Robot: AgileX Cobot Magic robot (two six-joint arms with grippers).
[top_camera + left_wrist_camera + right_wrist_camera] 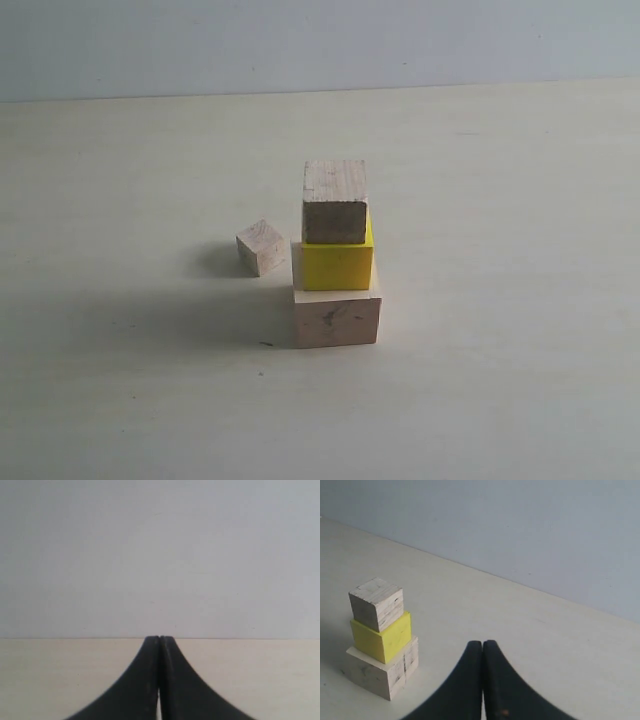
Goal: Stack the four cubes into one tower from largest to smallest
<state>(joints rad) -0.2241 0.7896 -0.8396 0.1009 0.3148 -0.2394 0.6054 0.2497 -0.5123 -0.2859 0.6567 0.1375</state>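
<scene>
Exterior view: we see a three-high stack near the middle of the table [500, 300]. The large wood cube [336, 320] is the base, the yellow cube [337, 266] sits on it, and the medium wood cube [334, 203] sits on the yellow. The yellow cube is not centred, so a strip of the base's top shows along its left side. The medium cube's near face is in shadow, and in the right wrist view it looks slightly twisted against the yellow one. The small wood cube [261, 247] is down on the table, just beside the stack on its left and a bit farther back, turned at an angle to the others. We cannot tell whether it touches the base. It is not yet on the stack. The left gripper [159, 639] has both black fingers pressed together with nothing between them, and it points at bare table and the pale wall [160, 555]. The right gripper [482, 643] is likewise pressed together and empty, high over the table, well apart from the stack, which shows off to one side in its view.
</scene>
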